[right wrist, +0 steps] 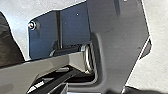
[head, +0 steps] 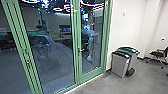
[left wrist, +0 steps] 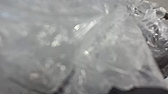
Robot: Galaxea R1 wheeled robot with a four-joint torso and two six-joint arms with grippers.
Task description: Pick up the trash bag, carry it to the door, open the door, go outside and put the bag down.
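Though the trash bag (left wrist: 75, 45) seems collected, the near door (head: 91, 42) is shut, so delivery outside remains; either gripper's state I cannot tell.

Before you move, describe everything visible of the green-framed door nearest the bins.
The door has a green frame around a tall glass pane streaked near the top with pink light. A pale lever handle sits on the side away from the white wall. It looks shut and upright, with nothing seen touching the handle.
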